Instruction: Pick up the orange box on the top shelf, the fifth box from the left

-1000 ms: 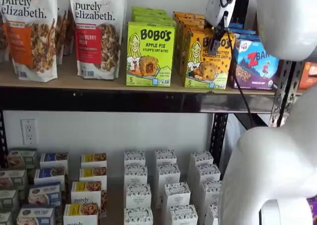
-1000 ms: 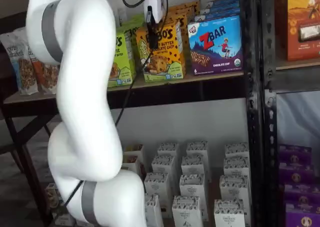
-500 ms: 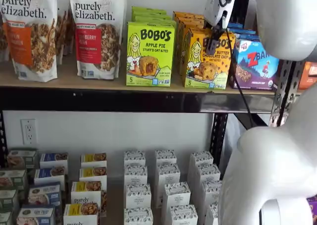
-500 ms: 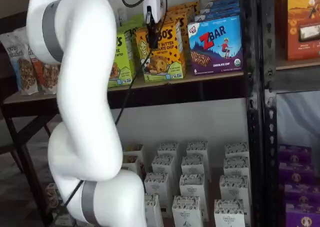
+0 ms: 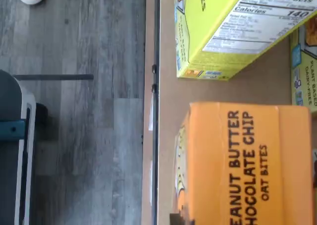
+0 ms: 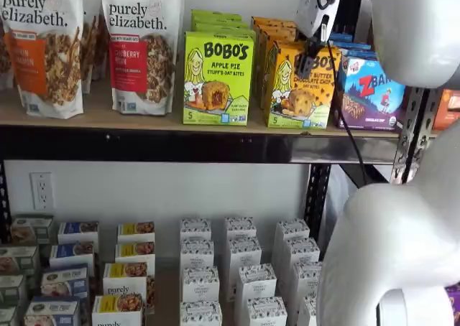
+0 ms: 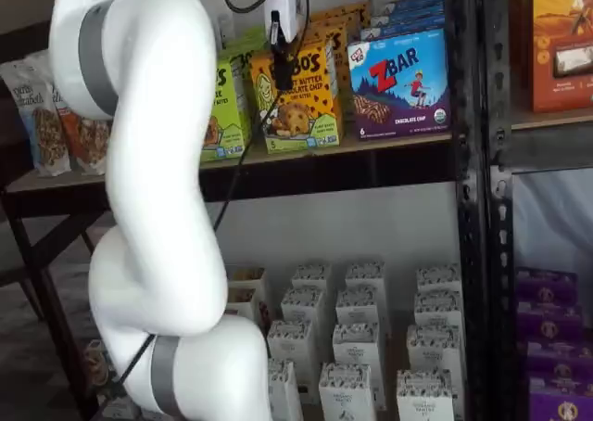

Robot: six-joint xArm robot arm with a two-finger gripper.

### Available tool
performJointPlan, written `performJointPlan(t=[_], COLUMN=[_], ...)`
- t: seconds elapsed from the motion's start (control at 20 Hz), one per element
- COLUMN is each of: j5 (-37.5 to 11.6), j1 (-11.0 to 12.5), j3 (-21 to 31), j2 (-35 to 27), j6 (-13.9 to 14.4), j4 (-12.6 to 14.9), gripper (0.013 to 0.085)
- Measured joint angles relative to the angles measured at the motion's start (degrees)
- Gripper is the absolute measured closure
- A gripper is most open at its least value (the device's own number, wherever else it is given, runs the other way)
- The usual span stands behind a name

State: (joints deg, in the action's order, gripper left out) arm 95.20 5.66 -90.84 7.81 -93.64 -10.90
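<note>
The orange box (image 6: 300, 85) stands on the top shelf (image 6: 180, 145), right of middle in the upper part of both shelf views, between a lime-green box (image 6: 218, 78) and a blue box (image 6: 370, 92). The gripper (image 6: 310, 62) hangs at the box's top front. Its black fingers seem to pinch the box top, but the view is poor, so I cannot tell if they grip it. This looks like the grabbing step. Next comes a firm squeeze, then a straight lift, clear of both neighbours.
</note>
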Motion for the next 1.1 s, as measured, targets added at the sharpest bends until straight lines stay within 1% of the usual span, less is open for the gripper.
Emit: performJointPlan(t=[0.05, 0.1, 0.15, 0.25, 0.6, 0.85, 1.1], j5=[0.0, 0.02, 0.18, 1.33, 2.84, 3.68, 6.25], j1=[0.03, 0.06, 0.11, 0.1, -0.17, 0.67, 2.29], j3=[0.02, 0.05, 0.04, -0.7, -1.26, 0.57, 2.03], j2=[0.02, 0.06, 0.09, -0.33, 0.41, 3.54, 6.81], j6=[-0.02, -0.05, -0.09, -0.05, 0.69, 0.19, -0.56], j4=[-0.04, -0.05, -0.02, 0.15, -1.17, -1.4, -3.21], gripper=[0.061, 0.061, 0.065, 0.065, 0.065, 0.065, 0.065])
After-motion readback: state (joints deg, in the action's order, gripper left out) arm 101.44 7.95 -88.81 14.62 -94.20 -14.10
